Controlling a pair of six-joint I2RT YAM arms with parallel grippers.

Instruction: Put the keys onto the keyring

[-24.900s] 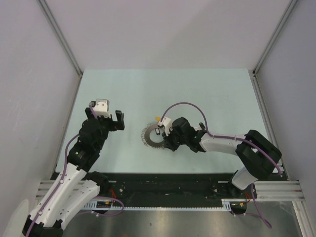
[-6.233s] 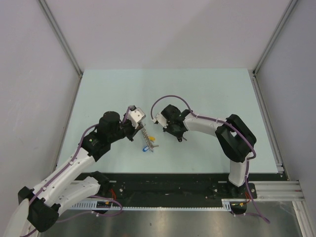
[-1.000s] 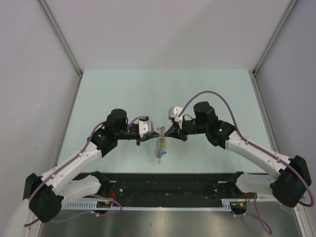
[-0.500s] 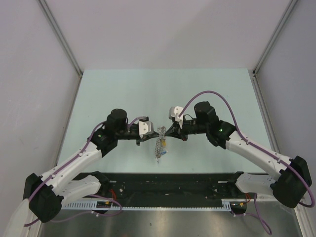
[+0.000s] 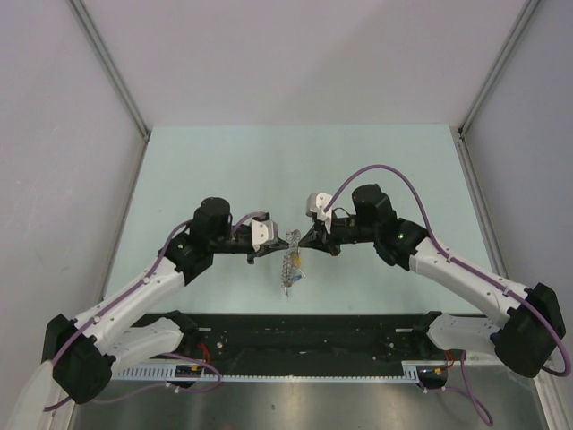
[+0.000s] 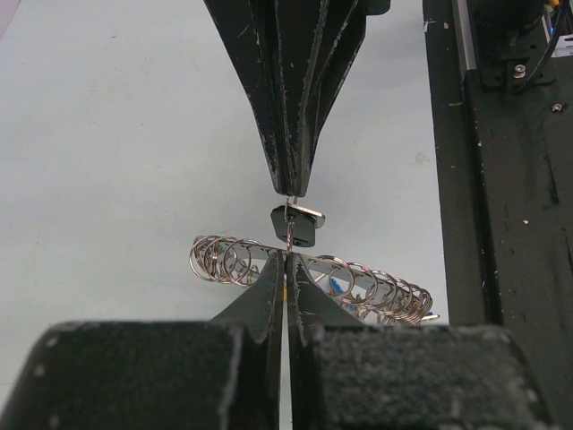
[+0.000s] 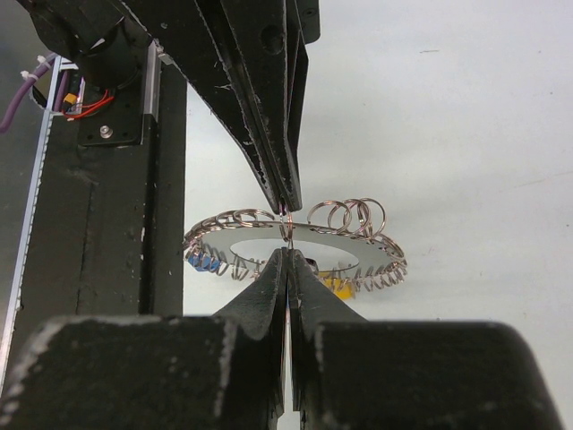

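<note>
The keyring [image 5: 288, 262] hangs edge-on above the table's front middle. It is a flat grey disc [image 7: 358, 240] rimmed with several small wire loops [image 6: 358, 279]. My left gripper [image 6: 286, 257] is shut on its rim. My right gripper [image 7: 286, 252] meets it tip to tip, shut on a thin loop that carries a black key [image 6: 301, 226]. A blue key [image 7: 204, 262] and a yellow key [image 7: 340, 285] dangle under the disc. From above, the left gripper [image 5: 286, 241] and right gripper [image 5: 299, 240] face each other across the ring.
The pale green table [image 5: 358, 170] lies below, with the black base rail [image 5: 313, 327] along its near edge just beneath the ring. Grey walls stand on the left, right and back. Both arms stretch inward from the front corners.
Nothing has visibly moved in the last second. Before that the keyring lay on the table, then my left gripper held it up and my right arm swung round to meet it.
</note>
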